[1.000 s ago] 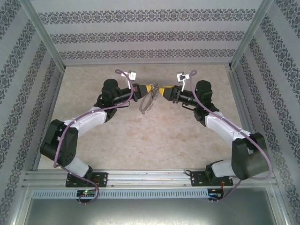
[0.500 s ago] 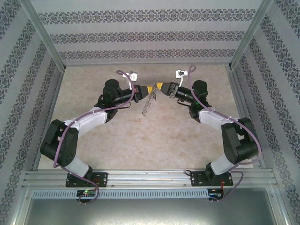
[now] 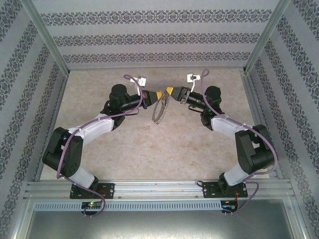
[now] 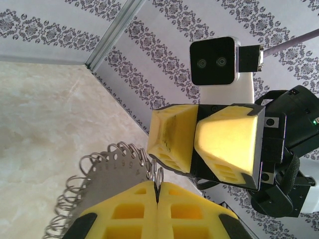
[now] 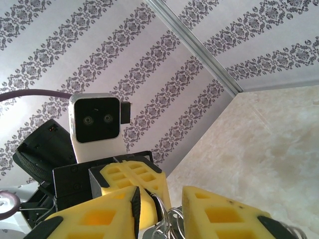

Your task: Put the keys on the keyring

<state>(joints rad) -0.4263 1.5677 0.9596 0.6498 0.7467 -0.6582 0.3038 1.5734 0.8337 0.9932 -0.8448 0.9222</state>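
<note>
The keyring, a grey metal hoop fringed with small wire loops, hangs above the table between both arms. My left gripper is shut on its upper rim; in the left wrist view the yellow pads pinch a loop of the keyring. My right gripper faces it tip to tip and stands open. In the right wrist view the keyring's loops lie inside the gap of the right gripper, touching neither pad clearly. The key is hidden.
The beige table lies below the raised grippers. Patterned walls and metal frame posts close in the back and sides. The two wrist cameras face each other at close range.
My right gripper has moved slightly toward the back, and its fingers straddle the ring's top. The hanging ring twisted edge-on and back. The left arm stayed put.
</note>
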